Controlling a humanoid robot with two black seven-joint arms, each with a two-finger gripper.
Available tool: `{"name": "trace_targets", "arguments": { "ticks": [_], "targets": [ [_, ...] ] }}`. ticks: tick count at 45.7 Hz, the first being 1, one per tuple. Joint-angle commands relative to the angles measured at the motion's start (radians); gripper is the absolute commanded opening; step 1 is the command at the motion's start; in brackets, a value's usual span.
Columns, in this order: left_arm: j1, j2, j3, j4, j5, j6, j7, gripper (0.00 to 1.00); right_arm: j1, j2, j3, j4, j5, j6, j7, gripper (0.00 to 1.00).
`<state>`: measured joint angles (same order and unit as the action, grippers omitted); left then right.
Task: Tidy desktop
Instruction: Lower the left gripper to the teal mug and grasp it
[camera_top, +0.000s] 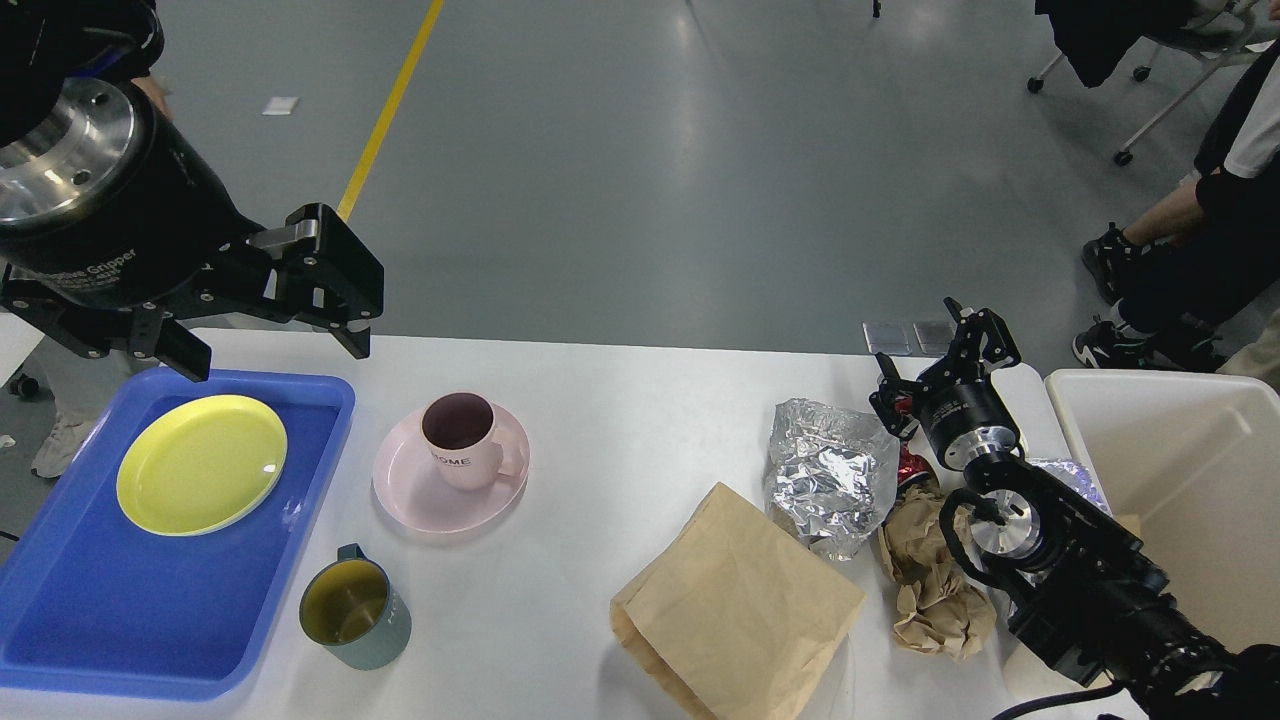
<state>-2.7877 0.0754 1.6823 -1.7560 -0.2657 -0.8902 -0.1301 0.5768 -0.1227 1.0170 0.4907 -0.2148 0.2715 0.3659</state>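
Desktop (620, 420) fills the lower view, white, carrying dishes at left and litter at right. Left gripper (270, 320) hangs above its far-left edge — jaws spread, empty — over the blue tray (70, 610) with a yellow plate (202, 463). Nearby, a pink mug (458, 438) stands on a pink saucer (410, 495). Right gripper (940, 365) — jaws apart, holding nothing — sits beside crumpled foil (828, 475), near a paper bag (735, 600).

Blue tray (60, 640) holding yellow plate (201, 463) | pink mug (462, 439) upright on pink saucer (420, 500) | green mug (356, 613) | crumpled foil (828, 470) | brown paper bag (735, 602) | crumpled brown paper (928, 585) | cream-white bin (1200, 480)
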Motion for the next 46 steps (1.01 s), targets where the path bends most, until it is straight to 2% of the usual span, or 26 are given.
{"name": "trace_targets", "arguments": {
  "ticks": [1,5,10,14,25,29,46],
  "targets": [
    [0.216,0.053,-0.042,0.000,0.074,0.111,0.018,0.92,0.000,0.000,0.000,0.000,0.000,0.000,-0.001,1.00],
    [0.374,0.145,-0.070,0.003,0.108,0.261,0.049,0.91,0.000,0.000,0.000,0.000,0.000,0.000,-0.001,1.00],
    [0.522,0.257,-0.096,0.013,0.135,0.408,0.092,0.91,0.000,0.000,0.000,0.000,0.000,0.000,0.001,1.00],
    [0.684,0.340,-0.125,0.050,0.177,0.494,0.093,0.91,0.000,0.000,0.000,0.000,0.000,0.000,0.001,1.00],
    [1.080,0.383,-0.288,0.174,0.278,0.724,0.096,0.90,0.000,0.000,0.000,0.000,0.000,0.000,-0.001,1.00],
    [1.140,0.376,-0.308,0.214,0.278,0.760,0.096,0.89,0.000,0.000,0.000,0.000,0.000,0.000,-0.001,1.00],
    [1.209,0.363,-0.323,0.317,0.278,0.766,0.090,0.88,0.000,0.000,0.000,0.002,0.000,0.000,-0.001,1.00]
  ]
}}
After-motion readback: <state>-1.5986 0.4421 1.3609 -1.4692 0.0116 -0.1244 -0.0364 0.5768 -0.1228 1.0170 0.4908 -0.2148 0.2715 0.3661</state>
